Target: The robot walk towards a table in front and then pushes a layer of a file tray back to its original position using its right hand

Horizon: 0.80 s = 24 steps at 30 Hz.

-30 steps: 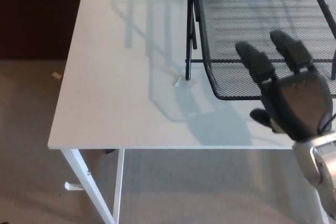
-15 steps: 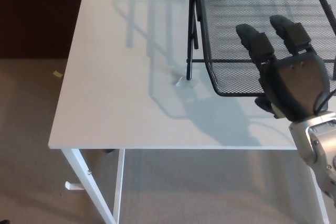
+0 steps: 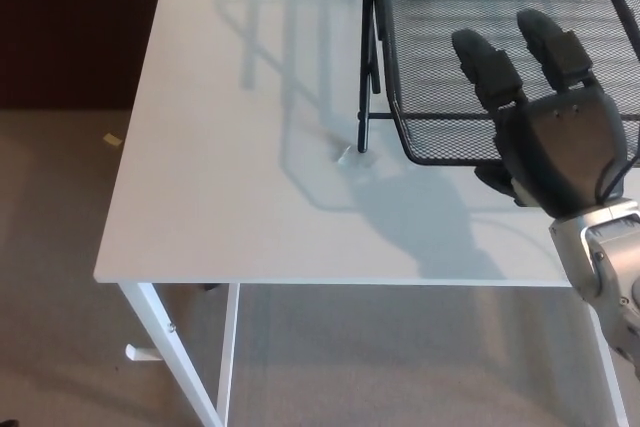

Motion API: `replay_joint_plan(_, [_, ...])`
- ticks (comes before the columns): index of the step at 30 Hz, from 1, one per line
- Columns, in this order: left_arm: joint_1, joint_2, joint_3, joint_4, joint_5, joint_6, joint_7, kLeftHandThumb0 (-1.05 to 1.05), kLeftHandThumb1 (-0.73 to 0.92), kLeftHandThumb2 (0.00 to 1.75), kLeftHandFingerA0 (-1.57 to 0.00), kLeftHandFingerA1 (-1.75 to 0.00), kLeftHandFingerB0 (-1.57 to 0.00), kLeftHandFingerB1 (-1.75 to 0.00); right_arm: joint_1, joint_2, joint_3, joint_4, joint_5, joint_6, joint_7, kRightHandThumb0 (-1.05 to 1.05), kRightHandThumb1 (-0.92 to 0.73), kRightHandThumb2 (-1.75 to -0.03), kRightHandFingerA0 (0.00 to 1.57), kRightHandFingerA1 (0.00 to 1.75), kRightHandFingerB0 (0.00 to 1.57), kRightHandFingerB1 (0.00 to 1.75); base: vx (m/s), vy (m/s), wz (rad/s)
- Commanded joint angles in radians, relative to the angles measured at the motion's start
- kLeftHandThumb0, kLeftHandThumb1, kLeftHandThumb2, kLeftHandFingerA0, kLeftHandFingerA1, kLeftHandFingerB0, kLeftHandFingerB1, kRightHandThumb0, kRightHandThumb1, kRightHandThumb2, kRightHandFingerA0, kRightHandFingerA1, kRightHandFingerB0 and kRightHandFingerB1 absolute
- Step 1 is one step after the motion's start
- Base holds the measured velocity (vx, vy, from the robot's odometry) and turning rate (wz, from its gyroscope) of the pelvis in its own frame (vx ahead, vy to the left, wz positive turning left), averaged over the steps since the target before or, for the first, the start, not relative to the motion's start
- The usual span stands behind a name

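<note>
Head view: the right hand (image 3: 556,152) holds nothing, fingers (image 3: 487,67) spread against the front rim of the pulled-out black mesh tray layer (image 3: 450,137), apparently placed to push it back into the file tray frame (image 3: 366,57) on the white table (image 3: 230,147).

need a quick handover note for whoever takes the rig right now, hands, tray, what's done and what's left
Right hand: open, fingers apart, holding nothing, at the front rim of the pulled-out mesh layer; contact cannot be confirmed from the head view.
Left hand: not in view.
File tray: black wire frame at the back right of the white table; its mesh layer juts toward the table's front edge, out past the frame's front post.
Done: the robot stands at the table with the right hand lined up on the layer.
Left: push the layer back until it sits within the frame, then withdraw the hand.
</note>
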Motion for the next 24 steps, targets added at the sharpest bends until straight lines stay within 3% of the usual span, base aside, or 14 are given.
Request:
replay_joint_plan(1, [-0.005,0.025,-0.011,0.003,0.016,0.016,0.005,-0.32,0.46,0.65,-0.51,-0.48,-0.45,-0.44,0.046,-0.028,0.009,-0.107,0.014,0.005,-0.027,-0.56,-0.37,-0.72,0.05,0.23,0.08,0.2,0.0,0.0,0.0])
replay_joint_plan(2, [-0.003,0.023,-0.01,0.008,0.015,0.01,0.004,-0.33,0.45,0.65,-0.52,-0.49,-0.45,-0.44,0.054,-0.031,0.007,-0.126,0.02,0.0,-0.022,-0.54,-0.44,-0.54,0.03,0.26,0.06,0.25,0.0,0.0,0.0])
replay_joint_plan(3, [-0.001,0.021,-0.011,0.009,0.013,0.008,0.001,-0.33,0.45,0.65,-0.51,-0.48,-0.45,-0.44,0.055,-0.033,0.006,-0.135,0.024,-0.005,-0.026,-0.55,-0.36,-0.72,0.06,0.23,0.07,0.22,0.0,0.0,0.0])
replay_joint_plan(6, [0.002,0.02,-0.016,0.006,0.017,-0.001,0.003,-0.32,0.45,0.65,-0.52,-0.49,-0.44,-0.44,0.051,-0.04,0.006,-0.134,0.029,-0.014,-0.035,-0.53,-0.35,-0.74,0.02,0.22,0.07,0.23,0.0,0.0,0.0])
replay_joint_plan(14, [-0.001,0.024,-0.005,0.0,0.001,0.007,-0.015,-0.32,0.46,0.65,-0.51,-0.49,-0.45,-0.45,0.054,-0.038,0.015,-0.129,0.042,-0.005,-0.008,-0.52,-0.35,-0.71,0.05,0.24,0.07,0.24,0.0,0.0,0.0])
replay_joint_plan(15, [-0.003,0.024,-0.008,-0.002,0.005,0.008,-0.014,-0.33,0.45,0.65,-0.52,-0.49,-0.46,-0.45,0.023,-0.035,0.014,-0.089,0.05,-0.005,-0.009,-0.53,-0.43,-0.53,0.04,0.26,0.06,0.25,0.0,0.0,0.0])
replay_joint_plan(16, [-0.006,0.026,-0.013,-0.005,0.011,0.011,-0.012,-0.33,0.45,0.65,-0.51,-0.49,-0.45,-0.45,-0.019,-0.031,0.01,-0.035,0.06,-0.007,-0.008,-0.53,-0.35,-0.71,0.05,0.22,0.07,0.22,0.0,0.0,0.0])
replay_joint_plan(17, [-0.007,0.027,-0.015,-0.007,0.014,0.013,-0.011,-0.33,0.45,0.65,-0.51,-0.49,-0.45,-0.45,-0.036,-0.03,0.009,-0.015,0.066,-0.008,-0.007,-0.53,-0.35,-0.71,0.05,0.22,0.07,0.22,0.0,0.0,0.0])
replay_joint_plan(18, [-0.008,0.028,-0.015,-0.008,0.012,0.014,-0.012,-0.34,0.45,0.65,-0.52,-0.49,-0.45,-0.45,-0.058,-0.028,0.01,0.014,0.069,-0.01,-0.013,-0.53,-0.43,-0.54,0.02,0.25,0.05,0.25,0.0,0.0,0.0])
replay_joint_plan(23, [-0.008,0.028,-0.015,-0.008,0.01,0.009,-0.013,-0.34,0.45,0.65,-0.52,-0.49,-0.45,-0.45,-0.1,-0.026,0.02,0.078,0.071,-0.013,-0.034,-0.56,-0.39,-0.6,0.04,0.19,0.07,0.21,0.0,0.0,0.0])
replay_joint_plan(24, [-0.007,0.03,-0.02,-0.008,0.017,0.005,-0.008,-0.35,0.44,0.66,-0.53,-0.5,-0.46,-0.45,-0.13,-0.02,0.021,0.111,0.072,-0.005,-0.028,-0.54,-0.36,-0.74,0.0,0.19,0.06,0.24,0.0,0.0,0.0])
